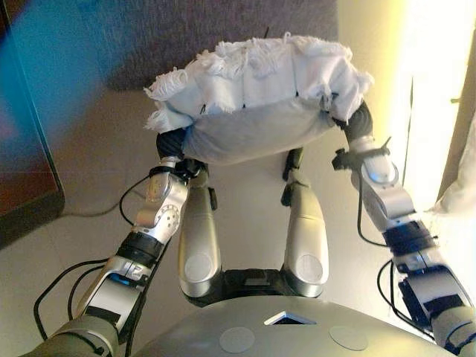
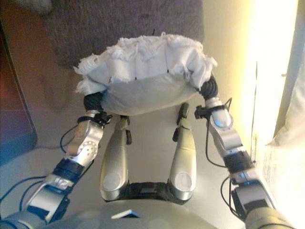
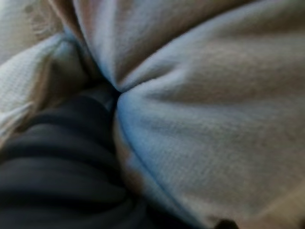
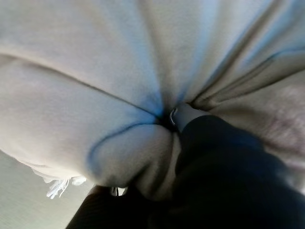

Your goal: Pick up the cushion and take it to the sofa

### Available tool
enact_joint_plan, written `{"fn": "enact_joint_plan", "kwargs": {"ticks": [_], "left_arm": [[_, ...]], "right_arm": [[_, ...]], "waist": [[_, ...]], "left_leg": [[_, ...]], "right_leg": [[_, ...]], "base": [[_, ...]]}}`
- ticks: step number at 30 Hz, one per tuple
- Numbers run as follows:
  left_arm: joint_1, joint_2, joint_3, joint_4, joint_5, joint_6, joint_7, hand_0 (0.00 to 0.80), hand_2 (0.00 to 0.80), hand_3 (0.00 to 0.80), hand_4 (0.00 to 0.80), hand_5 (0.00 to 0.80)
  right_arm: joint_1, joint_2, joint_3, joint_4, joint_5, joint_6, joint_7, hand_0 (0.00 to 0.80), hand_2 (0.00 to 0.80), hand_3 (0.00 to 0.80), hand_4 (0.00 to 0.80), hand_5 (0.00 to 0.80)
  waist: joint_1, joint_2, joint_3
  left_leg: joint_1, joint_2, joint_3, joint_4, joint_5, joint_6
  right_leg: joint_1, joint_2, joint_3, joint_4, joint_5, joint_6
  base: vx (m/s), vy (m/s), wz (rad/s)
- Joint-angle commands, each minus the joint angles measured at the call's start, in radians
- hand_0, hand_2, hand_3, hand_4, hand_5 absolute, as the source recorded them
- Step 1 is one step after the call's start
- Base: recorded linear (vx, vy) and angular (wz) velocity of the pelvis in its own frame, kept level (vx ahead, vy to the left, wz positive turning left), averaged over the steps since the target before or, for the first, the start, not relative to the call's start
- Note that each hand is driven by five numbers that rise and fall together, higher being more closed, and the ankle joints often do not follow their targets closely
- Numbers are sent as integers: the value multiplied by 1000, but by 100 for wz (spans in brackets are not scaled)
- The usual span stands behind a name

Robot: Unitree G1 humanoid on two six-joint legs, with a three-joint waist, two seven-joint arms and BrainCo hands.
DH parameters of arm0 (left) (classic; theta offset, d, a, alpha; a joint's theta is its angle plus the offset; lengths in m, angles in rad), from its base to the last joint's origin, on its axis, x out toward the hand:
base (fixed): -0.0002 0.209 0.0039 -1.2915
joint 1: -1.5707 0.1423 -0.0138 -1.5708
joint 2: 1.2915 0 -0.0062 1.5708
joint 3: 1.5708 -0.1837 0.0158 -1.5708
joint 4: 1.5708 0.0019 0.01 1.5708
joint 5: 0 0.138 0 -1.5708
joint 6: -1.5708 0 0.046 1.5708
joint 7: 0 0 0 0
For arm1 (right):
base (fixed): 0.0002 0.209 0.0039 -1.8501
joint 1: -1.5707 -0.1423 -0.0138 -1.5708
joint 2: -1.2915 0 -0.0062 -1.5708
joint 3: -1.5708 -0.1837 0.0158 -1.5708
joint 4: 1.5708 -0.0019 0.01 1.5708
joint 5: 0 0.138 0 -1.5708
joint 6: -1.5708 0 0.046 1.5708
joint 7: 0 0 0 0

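Cushion (image 1: 256, 111) is sitting up off the floor between both arms in the left eye view, white, fringed on top, plain underneath. Left hand (image 1: 172, 141) is pressing in at its left end, right hand (image 1: 358, 119) at its right end; only the dark covers are showing, fingers buried in the fabric, so cannot tell if they are curling or flat. It is sagging and bulging in the middle, so probably soft and light; a squeeze from both ends looks like the right hold.

Right eye view is showing the same hold. Something grey and textured is showing ahead, beyond the cushion. Dark furniture edge (image 2: 14, 109) is standing on the left, and something pale (image 2: 290, 129) on the right by the bright light. Sofa is not clearly showing. Floor between looks free.

Left wrist view is giving only the dark cover sinking into a deep fold of fabric.

Right wrist view is much the same: fabric puckering round the cover, fingers hidden.
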Motion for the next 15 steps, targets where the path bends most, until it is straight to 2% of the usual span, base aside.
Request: {"fn": "enact_joint_plan", "kwargs": {"ticks": [1,3,5,8,15], "left_arm": [[14,-24,0,-211,99,-62,-85,800,800,800,800,800],[68,-26,18,-241,122,-80,-95,800,800,800,800,800],[153,-34,39,-276,136,-67,-118,800,800,800,800,800],[248,-54,51,-318,132,-54,-129,800,800,800,800,800],[359,-53,58,-362,110,-58,-147,800,800,800,800,800]], "right_arm": [[36,43,21,-180,-35,-96,85,800,800,800,800,800],[90,62,10,-212,-64,-127,83,800,800,800,800,800],[172,81,-1,-246,-124,-134,72,800,800,800,800,800],[253,93,-10,-296,-122,-130,59,800,800,800,800,800],[347,100,-17,-355,-105,-114,56,800,800,800,800,800]], "waist": [[-2,-6,-161],[-4,-1,-195],[-3,0,-261],[-1,2,-328],[-10,6,-410]], "left_leg": [[11,1,21,-10,40,46],[70,5,24,-40,39,46],[166,8,29,-91,40,47],[259,18,39,-144,43,45],[395,37,53,-220,35,44]], "right_leg": [[91,-42,-29,-73,58,32],[150,-36,-31,-98,54,30],[250,-29,-44,-146,53,31],[339,-20,-53,-194,54,29],[469,-8,-69,-264,48,30]], "base": [[128,-13,-6],[109,-12,1],[211,-12,4],[194,-10,0],[95,-10,0]]}}
